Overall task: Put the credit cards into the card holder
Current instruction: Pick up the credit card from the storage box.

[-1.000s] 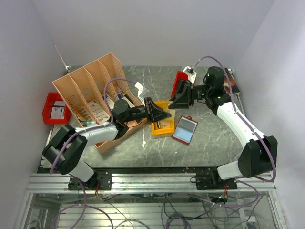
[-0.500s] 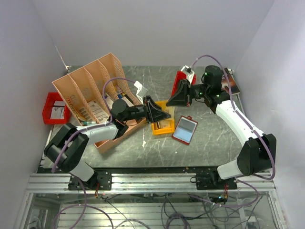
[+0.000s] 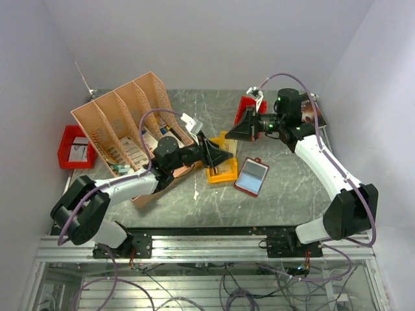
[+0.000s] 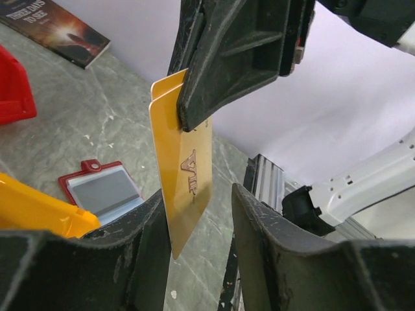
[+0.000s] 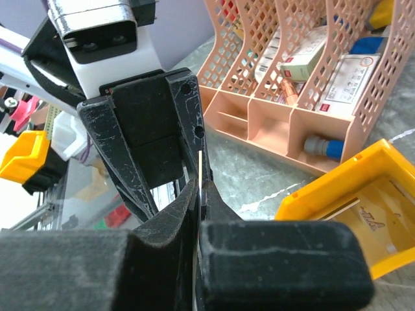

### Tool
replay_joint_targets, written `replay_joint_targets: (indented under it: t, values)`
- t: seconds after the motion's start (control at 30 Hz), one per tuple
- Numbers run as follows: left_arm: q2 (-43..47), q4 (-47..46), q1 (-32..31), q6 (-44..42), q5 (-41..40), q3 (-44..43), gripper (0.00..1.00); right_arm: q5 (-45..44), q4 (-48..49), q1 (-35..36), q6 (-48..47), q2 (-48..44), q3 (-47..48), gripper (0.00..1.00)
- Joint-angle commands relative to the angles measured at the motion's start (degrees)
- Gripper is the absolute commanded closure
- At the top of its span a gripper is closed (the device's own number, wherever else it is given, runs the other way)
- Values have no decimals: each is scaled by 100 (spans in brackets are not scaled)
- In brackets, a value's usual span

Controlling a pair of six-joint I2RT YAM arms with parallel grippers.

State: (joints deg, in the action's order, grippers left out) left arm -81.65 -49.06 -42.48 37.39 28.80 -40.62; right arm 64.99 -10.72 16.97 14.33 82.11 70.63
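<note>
The orange-yellow credit card [image 4: 185, 168] has changed hands in mid-air: the right pincer [image 3: 238, 134] now pinches its upper edge and the left pincer [image 3: 224, 155] has spread, freeing it for the card holder [image 3: 251, 176] lying on the table [image 3: 285, 191] just below

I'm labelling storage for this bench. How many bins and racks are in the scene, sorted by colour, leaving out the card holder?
Red bins: 2
Yellow bin: 1
Peach file rack: 1
Total: 4
</note>
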Motion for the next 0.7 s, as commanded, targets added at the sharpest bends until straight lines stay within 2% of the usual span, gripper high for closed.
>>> replay_joint_targets:
  t: [0.0, 0.17, 0.4, 0.67]
  values:
    - [-22, 241, -94, -260, -284, -316, 52, -565, -51, 6, -71, -134, -1, 100]
    - [-82, 64, -109, -153, -299, -356, 57, -780, -175, 45, -185, -159, -19, 100]
    - [-293, -224, -126, 51, -229, -480, 55, -690, -135, 78, -156, -160, -46, 100]
    - [-440, -64, -71, 58, -435, -524, 52, -504, -29, 87, -42, -175, -56, 100]
